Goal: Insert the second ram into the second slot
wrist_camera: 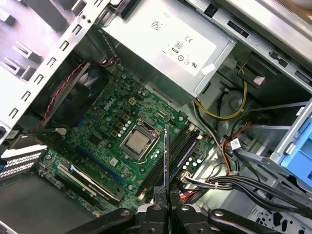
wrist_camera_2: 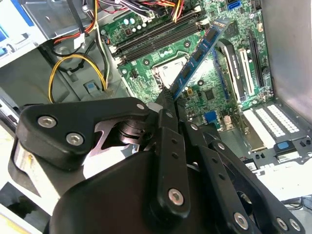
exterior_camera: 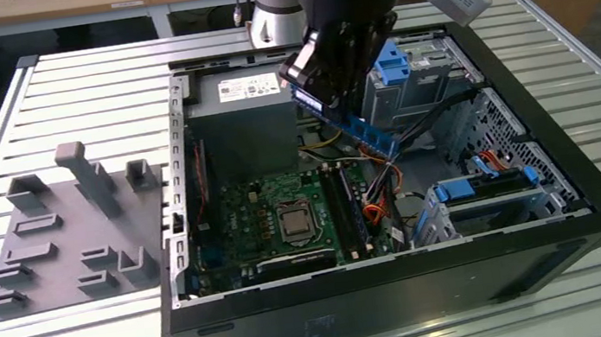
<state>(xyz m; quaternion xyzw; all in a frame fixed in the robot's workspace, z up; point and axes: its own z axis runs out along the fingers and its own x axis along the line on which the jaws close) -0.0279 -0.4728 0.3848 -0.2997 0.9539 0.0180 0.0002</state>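
My gripper (exterior_camera: 321, 96) is shut on the second ram (exterior_camera: 372, 135), a thin blue stick held tilted above the open computer case (exterior_camera: 409, 281). In the second wrist view the second ram (wrist_camera_2: 200, 53) slants out from the gripper (wrist_camera_2: 165, 100) over the motherboard. The first wrist view has the second ram (wrist_camera: 166, 156) edge-on, rising from the gripper (wrist_camera: 165, 196) and hovering over the black memory slots (wrist_camera: 181, 148). The stick is clear of the memory slots (exterior_camera: 346, 202), which lie beside the processor socket (exterior_camera: 294, 222).
A power supply (exterior_camera: 249, 88) sits at the back of the case. Blue drive brackets (exterior_camera: 394, 62) and a drive cage (exterior_camera: 487, 187) stand on the exterior view's right, with loose cables (exterior_camera: 379, 189) near the slots. A grey fixture tray (exterior_camera: 66, 239) lies on the slatted table.
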